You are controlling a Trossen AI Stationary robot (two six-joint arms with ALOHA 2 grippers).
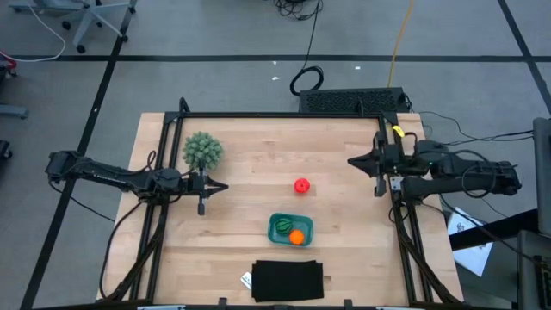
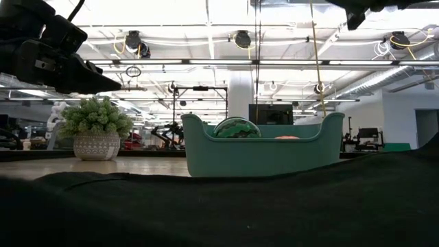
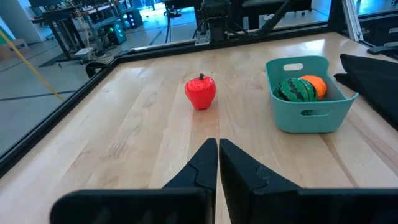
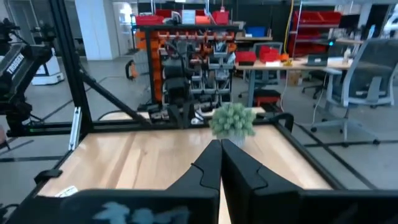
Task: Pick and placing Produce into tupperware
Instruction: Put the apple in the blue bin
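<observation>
The teal tupperware [image 1: 291, 229] stands on the table near the front middle, with the striped green piece [image 1: 282, 226] and the orange piece [image 1: 296, 237] inside it. The red piece [image 1: 301, 185] rests on the bare wood farther back. The left wrist view shows the red piece [image 3: 200, 91] and the tupperware [image 3: 309, 93] ahead of my shut left gripper [image 3: 217, 152]. My left gripper [image 1: 222, 186] hovers at the table's left. My right gripper [image 1: 353, 160], shut and empty, is raised at the right edge; its wrist view [image 4: 219, 152] looks level across the table.
A bushy green plant in a pot [image 1: 202, 150] stands at the back left, just behind my left gripper. A flat black rectangle [image 1: 287, 281] lies at the front edge, with a small white tag [image 1: 246, 280] beside it. Bare wood lies between the red piece and both grippers.
</observation>
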